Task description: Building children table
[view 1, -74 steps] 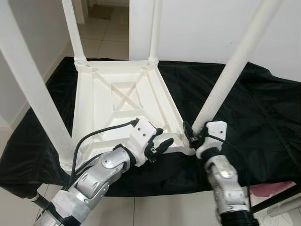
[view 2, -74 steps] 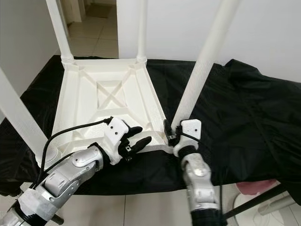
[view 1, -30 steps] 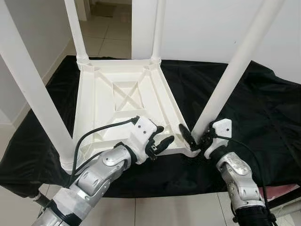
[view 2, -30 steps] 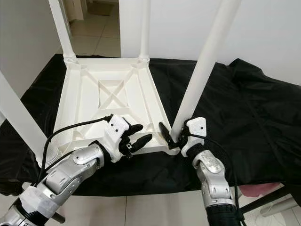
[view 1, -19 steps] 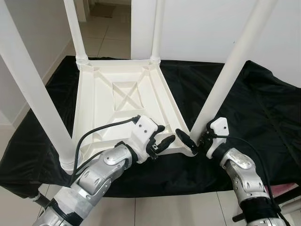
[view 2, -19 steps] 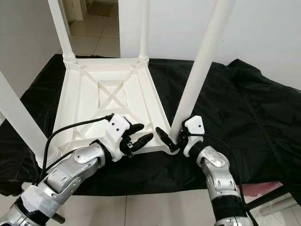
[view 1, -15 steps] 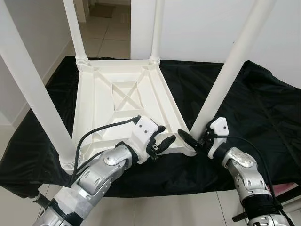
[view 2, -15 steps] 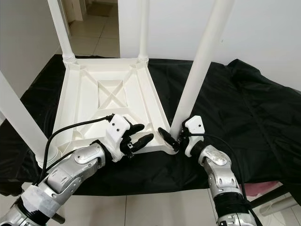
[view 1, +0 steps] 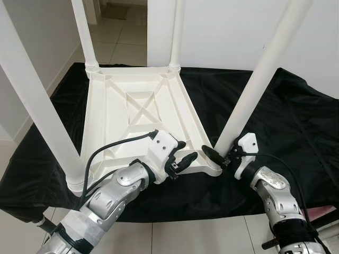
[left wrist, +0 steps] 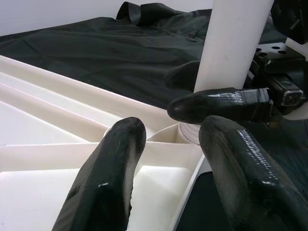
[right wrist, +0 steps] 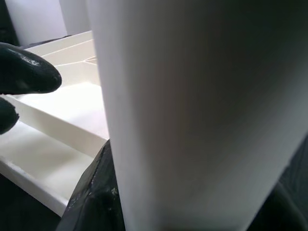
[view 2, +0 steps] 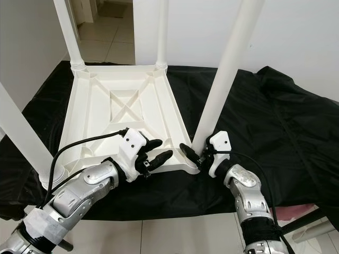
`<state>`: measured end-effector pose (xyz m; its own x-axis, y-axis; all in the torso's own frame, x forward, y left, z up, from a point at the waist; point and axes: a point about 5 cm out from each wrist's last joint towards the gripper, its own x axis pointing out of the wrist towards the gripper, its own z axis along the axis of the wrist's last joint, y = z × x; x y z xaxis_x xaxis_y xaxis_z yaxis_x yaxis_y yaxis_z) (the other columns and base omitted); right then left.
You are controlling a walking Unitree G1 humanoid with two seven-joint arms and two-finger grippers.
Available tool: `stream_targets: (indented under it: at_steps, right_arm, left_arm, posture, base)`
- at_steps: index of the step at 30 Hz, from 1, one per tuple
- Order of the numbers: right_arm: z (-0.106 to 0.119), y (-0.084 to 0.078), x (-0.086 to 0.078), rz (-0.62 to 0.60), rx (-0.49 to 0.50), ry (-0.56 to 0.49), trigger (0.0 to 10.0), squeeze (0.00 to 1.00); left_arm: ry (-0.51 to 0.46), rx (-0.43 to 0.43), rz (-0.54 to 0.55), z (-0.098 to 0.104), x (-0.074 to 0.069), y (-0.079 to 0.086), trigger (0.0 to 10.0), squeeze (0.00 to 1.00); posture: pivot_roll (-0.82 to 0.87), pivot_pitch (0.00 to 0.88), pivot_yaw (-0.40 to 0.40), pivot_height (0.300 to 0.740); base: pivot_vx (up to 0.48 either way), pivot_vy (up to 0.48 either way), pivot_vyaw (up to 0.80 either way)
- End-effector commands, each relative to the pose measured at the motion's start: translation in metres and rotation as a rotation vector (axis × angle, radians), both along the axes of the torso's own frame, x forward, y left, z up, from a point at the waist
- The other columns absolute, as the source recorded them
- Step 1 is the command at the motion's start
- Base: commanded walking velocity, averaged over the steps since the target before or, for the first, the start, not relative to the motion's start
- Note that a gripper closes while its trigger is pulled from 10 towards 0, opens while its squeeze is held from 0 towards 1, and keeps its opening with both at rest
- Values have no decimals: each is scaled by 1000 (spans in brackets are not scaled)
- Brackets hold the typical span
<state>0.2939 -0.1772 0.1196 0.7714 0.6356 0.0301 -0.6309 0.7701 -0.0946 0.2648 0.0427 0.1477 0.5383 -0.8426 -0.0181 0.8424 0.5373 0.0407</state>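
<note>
Lying upside down on the black cloth [view 1: 296,127] is the white children table [view 1: 139,114], its four legs pointing up. The right gripper [view 1: 218,157] is clamping the near right leg [view 1: 253,90] at its base. The left gripper [view 1: 181,159], fingers parted and holding nothing, is hovering at the table's near rim just left of that leg.

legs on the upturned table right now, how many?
4. Far-left leg, far-right leg, near-left leg, and near-right leg, its base between the right gripper fingers.
</note>
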Motion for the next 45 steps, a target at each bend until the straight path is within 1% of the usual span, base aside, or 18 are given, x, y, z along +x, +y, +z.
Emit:
stream_targets:
  at_steps: [1, 2, 3, 4, 6, 8, 11, 14, 15, 17, 18, 19, 21, 24, 33, 34, 42, 45]
  right_arm:
    - [3, 2, 0, 1, 27, -8, 10000, 0]
    - [5, 5, -1, -45, 41, -35, 10000, 0]
    - [5, 5, -1, -45, 41, -35, 10000, 0]
    - [7, 13, -5, -155, 91, -63, 10000, 0]
    - [7, 13, -5, -155, 91, -63, 10000, 0]
    - [6, 16, -7, -197, 116, -58, 10000, 0]
    - [-2, 32, -13, -313, 105, -24, 10000, 0]
    - [-4, 35, -13, -357, 105, -15, 10000, 0]
    - [-6, 35, -13, -439, 129, 10, 10000, 0]
    - [-6, 35, -13, -439, 129, 10, 10000, 0]
    - [-8, 36, -13, -521, 140, 25, 10000, 0]
    - [-8, 36, -13, -521, 140, 25, 10000, 0]
    - [-12, 41, -14, -638, 163, 55, 10000, 0]
    - [-10, 50, -15, -665, 190, 56, 10000, 0]
    - [-4, 55, -18, -644, 187, 33, 10000, 0]
    - [-2, 54, -19, -645, 194, 29, 10000, 1000]
    - [4, 47, -23, -619, 201, -8, 10000, 1000]
    - [8, 39, -25, -568, 200, -20, 10000, 1000]
  left_arm:
    - [15, 13, -205, -2, -9, -4, 10000, 0]
    - [14, 15, -204, -2, -9, -4, 10000, 0]
    - [14, 15, -204, -2, -9, -4, 10000, 0]
    - [12, 16, -201, -2, -8, -3, 10000, 0]
    - [12, 16, -201, -2, -8, -3, 10000, 0]
    - [12, 16, -200, -2, -8, -3, 10000, 0]
    - [15, 17, -207, -3, -10, -5, 10000, 0]
    - [14, 18, -208, -3, -10, -5, 10000, 0]
    - [13, 18, -208, -3, -10, -5, 10000, 0]
    - [13, 18, -208, -3, -10, -5, 10000, 0]
    - [12, 17, -207, -3, -10, -5, 10000, 0]
    - [12, 17, -207, -3, -10, -5, 10000, 0]
    - [11, 16, -205, -2, -10, -5, 10000, 0]
    - [12, 16, -204, -3, -11, -5, 10000, 0]
    - [13, 15, -204, -3, -11, -5, 10000, 0]
    - [15, 20, -207, -4, -12, -5, 10000, 0]
    - [21, 23, -205, -6, -13, -5, 10000, 0]
    - [21, 25, -202, -7, -12, -4, 10000, 0]
  posture:
    - [-48, 0, -48, 740]
    - [-46, 0, -51, 740]
    - [-46, 0, -51, 740]
    - [-44, 0, -52, 740]
    - [-44, 0, -52, 740]
    - [-44, 0, -53, 740]
    - [-39, 0, -56, 740]
    - [-37, 0, -58, 740]
    - [-30, 0, -59, 740]
    - [-30, 0, -59, 740]
    - [-27, 0, -60, 740]
    - [-27, 0, -60, 740]
    - [-26, 0, -61, 740]
    - [-18, 0, -70, 740]
    - [-18, 0, -74, 740]
    - [-17, 0, -77, 740]
    - [-21, 0, -83, 740]
    - [-22, 0, -88, 740]
  base:
    - [0, 0, 0]
    - [0, 0, 0]
    - [0, 0, 0]
    - [0, 0, 0]
    - [0, 0, 0]
    - [0, 0, 0]
    - [0, 0, 0]
    - [0, 0, 0]
    - [0, 0, 0]
    - [0, 0, 0]
    - [0, 0, 0]
    - [0, 0, 0]
    - [0, 0, 0]
    - [0, 0, 0]
    - [0, 0, 0]
    - [0, 0, 0]
    - [0, 0, 0]
    - [0, 0, 0]
